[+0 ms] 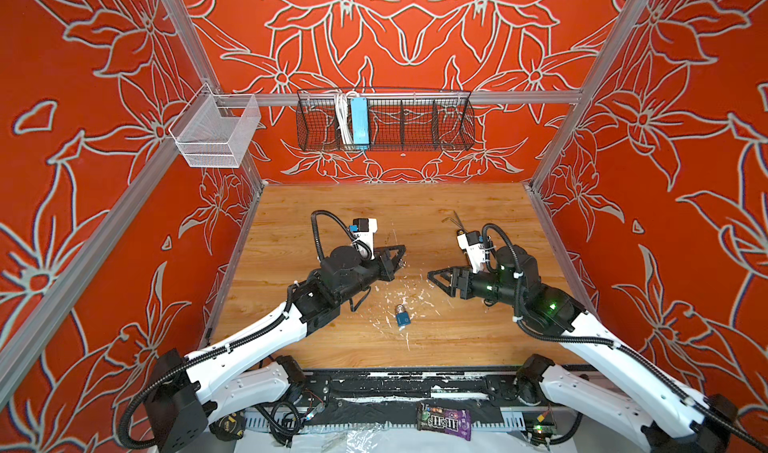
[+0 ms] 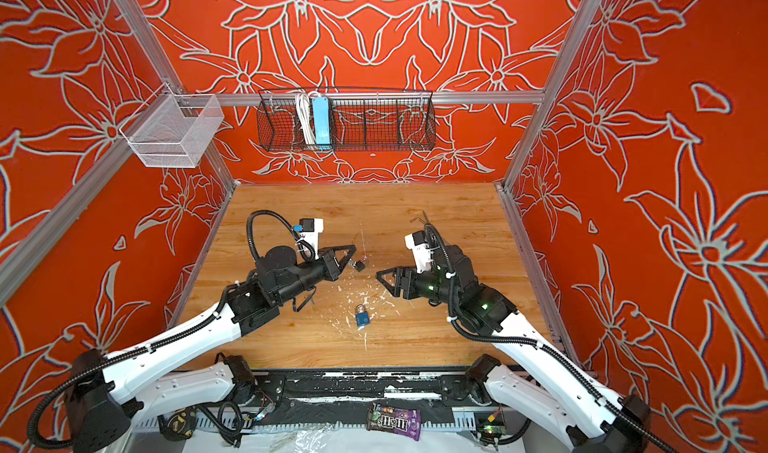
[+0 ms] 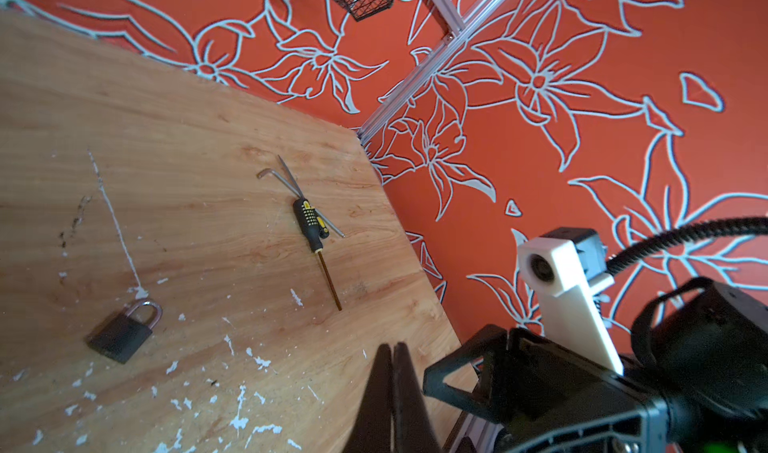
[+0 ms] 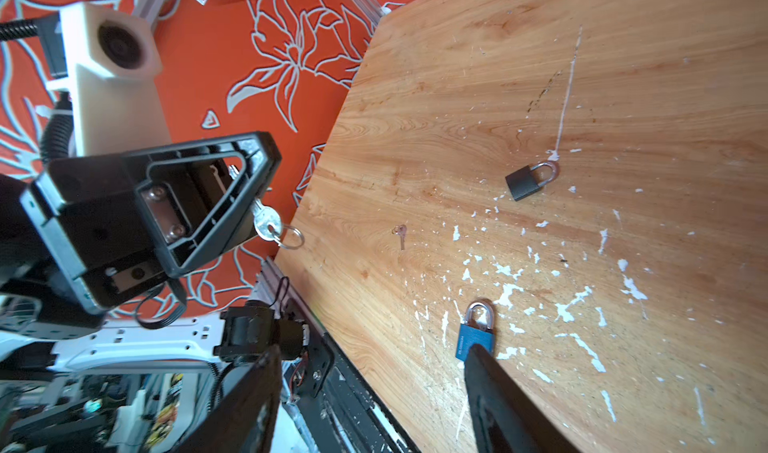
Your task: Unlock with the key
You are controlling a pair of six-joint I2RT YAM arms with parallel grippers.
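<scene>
My left gripper (image 1: 402, 257) hovers over the middle of the wooden table (image 1: 332, 338), shut on a silver key (image 4: 268, 222) whose head and ring stick out from its fingers in the right wrist view. In the left wrist view its jaws are pressed together and the key is hidden. A blue padlock (image 1: 402, 316) lies flat near the table's front, shackle closed. A black padlock (image 2: 360, 265) lies just beyond the left gripper's tips. My right gripper (image 1: 432, 276) faces the left one from the right, open and empty, a little above and behind the blue padlock (image 4: 476, 334).
A small second key (image 4: 401, 232) lies loose on the table, left of the padlocks in the right wrist view. A screwdriver (image 3: 309, 222) and a hex key (image 3: 274, 180) lie at the back right. A black wire basket (image 1: 415, 122) and a white mesh basket (image 1: 216, 133) hang on the walls.
</scene>
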